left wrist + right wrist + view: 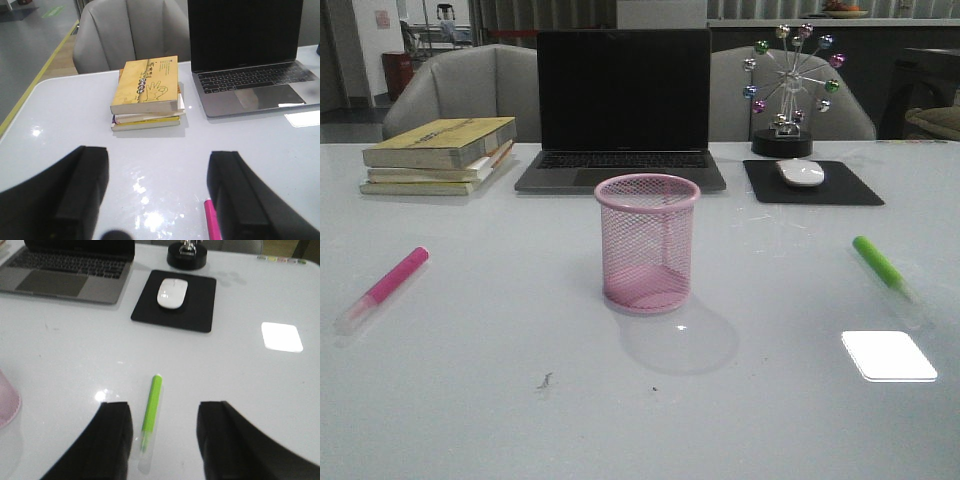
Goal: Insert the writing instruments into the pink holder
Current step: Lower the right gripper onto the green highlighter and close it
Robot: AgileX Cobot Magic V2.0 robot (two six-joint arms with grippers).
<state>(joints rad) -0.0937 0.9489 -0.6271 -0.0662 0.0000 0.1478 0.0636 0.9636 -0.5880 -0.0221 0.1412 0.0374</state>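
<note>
Dim, flat indoor light with a cool grey cast; overhead source mirrored as a hard blown-out rectangle on the glossy table [470, 390] near its front right corner, plus small specular dots in both wrist views. Soft round shadow thrown toward the front edge by the pink holder [647, 243], faint. Front view reasonably sharp but noisy, wrist views softer, with the black fingers [75, 200] close-up, blurred and underexposed.
</note>
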